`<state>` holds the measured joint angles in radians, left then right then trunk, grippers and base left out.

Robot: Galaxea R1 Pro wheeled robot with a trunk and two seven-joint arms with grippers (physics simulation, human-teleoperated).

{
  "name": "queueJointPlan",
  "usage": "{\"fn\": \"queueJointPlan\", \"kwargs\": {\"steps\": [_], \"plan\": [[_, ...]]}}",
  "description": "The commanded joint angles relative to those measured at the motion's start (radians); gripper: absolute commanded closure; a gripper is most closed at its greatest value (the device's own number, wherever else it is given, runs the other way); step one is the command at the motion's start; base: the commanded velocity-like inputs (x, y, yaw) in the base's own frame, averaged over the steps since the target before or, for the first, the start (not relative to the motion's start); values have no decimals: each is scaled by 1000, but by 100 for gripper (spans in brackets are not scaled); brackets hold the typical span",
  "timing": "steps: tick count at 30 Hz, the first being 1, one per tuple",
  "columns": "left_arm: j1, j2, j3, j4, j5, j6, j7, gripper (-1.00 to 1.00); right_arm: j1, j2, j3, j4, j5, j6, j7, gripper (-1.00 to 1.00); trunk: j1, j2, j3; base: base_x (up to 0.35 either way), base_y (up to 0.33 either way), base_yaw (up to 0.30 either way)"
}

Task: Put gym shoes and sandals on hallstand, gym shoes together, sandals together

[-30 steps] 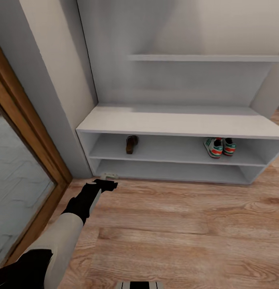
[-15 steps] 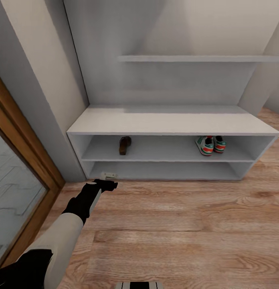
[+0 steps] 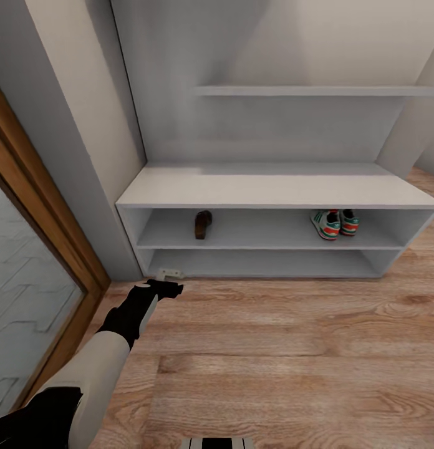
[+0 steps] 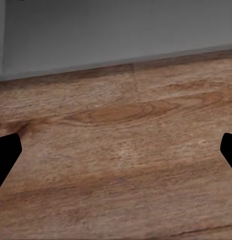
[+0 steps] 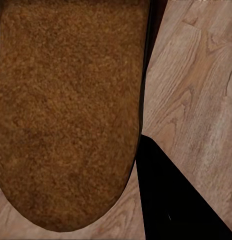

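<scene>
The hallstand point(image 3: 273, 187) stands against the wall ahead. On its upper shelf slot a dark brown sandal point(image 3: 203, 224) lies at the left, and the two gym shoes point(image 3: 327, 224) point(image 3: 349, 222) sit side by side at the right. The second sandal point(image 5: 71, 110) shows very close in the right wrist view, hanging over the corridor floor point(image 5: 196, 90), with my right gripper point(image 5: 96, 190) shut on it; one black finger point(image 5: 171, 200) shows beside it. My left gripper point(image 3: 164, 288) is open over bare floor point(image 4: 116, 150), just in front of the rack's lower left corner.
A wood-framed glass door point(image 3: 48, 212) and a grey wall corner point(image 3: 98, 156) close off the left. A small pale part of my left gripper shows at the rack's base. Wood flooring point(image 3: 292, 337) stretches in front of the rack.
The camera has swung slightly, shifting the whole picture left and then back right. The shoes on the shelf and my left arm keep their places.
</scene>
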<state>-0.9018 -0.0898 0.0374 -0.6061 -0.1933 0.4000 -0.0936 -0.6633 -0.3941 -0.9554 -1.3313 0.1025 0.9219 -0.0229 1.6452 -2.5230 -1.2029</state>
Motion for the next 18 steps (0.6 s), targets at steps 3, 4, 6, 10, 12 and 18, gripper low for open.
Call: {"fn": "queueJointPlan", "kwargs": {"steps": [3, 4, 6, 10, 12, 18], "plan": [[0, 0, 5, 0, -11, -21, -8, -100, -1, 0, 0, 0, 5, 2, 1, 100, 0, 0, -1, -4, 11, 0], [0, 1, 5, 1, -10, -37, -8, -100, -1, 0, 0, 0, 5, 1, 1, 100, 0, 0, -1, -1, 4, 0], [0, 4, 5, 9, -10, -61, -8, -100, -1, 1, 0, 1, 6, -2, 1, 100, 0, 0, -1, -1, 3, 0], [0, 6, 5, 43, -10, -106, -8, -100, -1, 1, 1, 1, 6, -11, 3, 100, 0, 0, -1, 0, 1, 0], [0, 7, 6, 56, -11, -131, -8, -100, -1, 1, 1, 0, 6, -12, 3, 100, 0, 0, -1, 0, 0, 0], [0, 6, 4, 142, -14, -267, -93, -100, -1, 1, 1, 0, 7, -12, 3, 100, 0, 0, -1, 0, 0, 0]]}}
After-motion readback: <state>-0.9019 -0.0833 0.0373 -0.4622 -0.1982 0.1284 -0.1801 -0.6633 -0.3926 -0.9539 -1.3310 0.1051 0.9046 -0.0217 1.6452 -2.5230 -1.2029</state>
